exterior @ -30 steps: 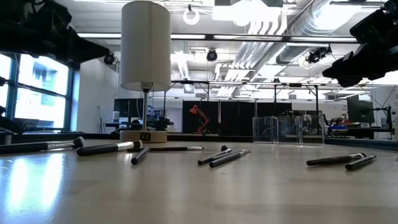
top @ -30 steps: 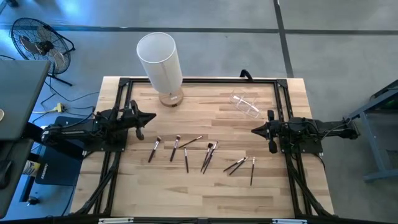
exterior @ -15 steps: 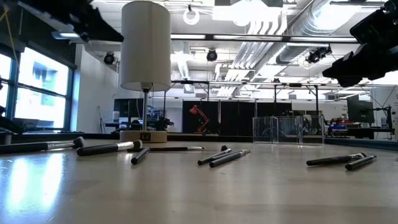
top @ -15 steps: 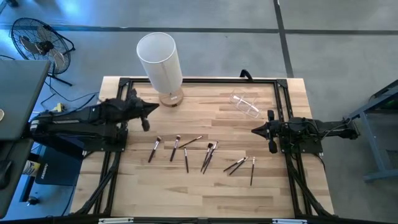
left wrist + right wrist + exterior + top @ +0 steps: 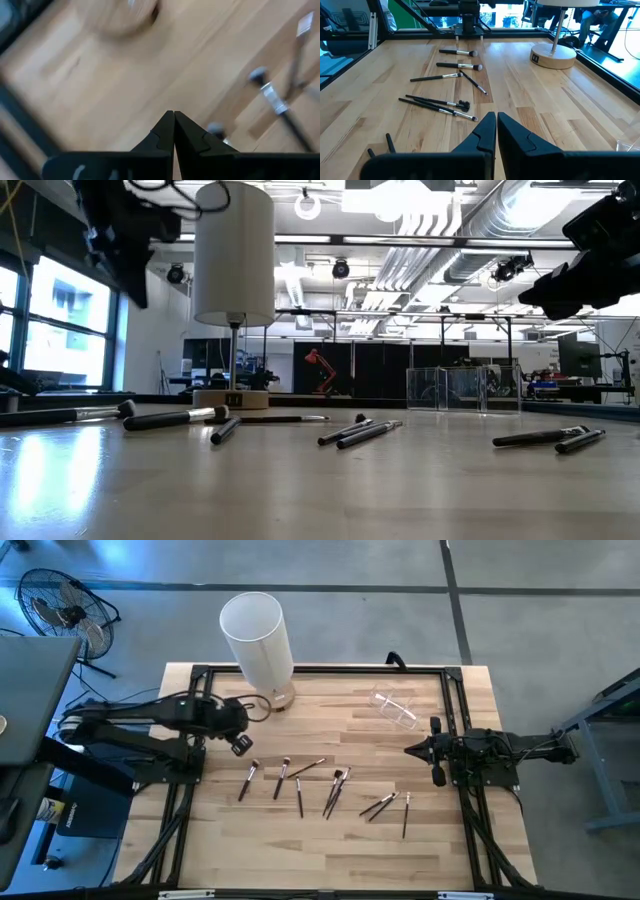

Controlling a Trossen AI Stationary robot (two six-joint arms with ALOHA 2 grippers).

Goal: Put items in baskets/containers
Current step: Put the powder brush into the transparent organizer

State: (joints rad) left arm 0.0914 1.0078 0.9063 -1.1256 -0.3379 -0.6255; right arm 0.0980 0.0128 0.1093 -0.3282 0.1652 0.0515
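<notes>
Several thin dark-handled makeup brushes lie flat across the middle of the table, also seen in the low view as brushes. The tall white cylinder stands on its wooden base at the far edge. The small clear holder stands to its right. My left gripper hangs shut above the table, pointing down, just beyond the leftmost brush; its wrist view shows the shut gripper over bare wood, with a brush nearby. My right gripper rests slightly open at the right side.
Black frame rails run along the table's left and right sides and its far edge. A fan and a grey cabinet stand off the table to the left. Bare wood lies along the near edge.
My left arm has moved from its level pose at the left rail, swung toward the white cylinder, then tipped over so its gripper points down at the table near the leftmost brush. The brushes have not moved.
</notes>
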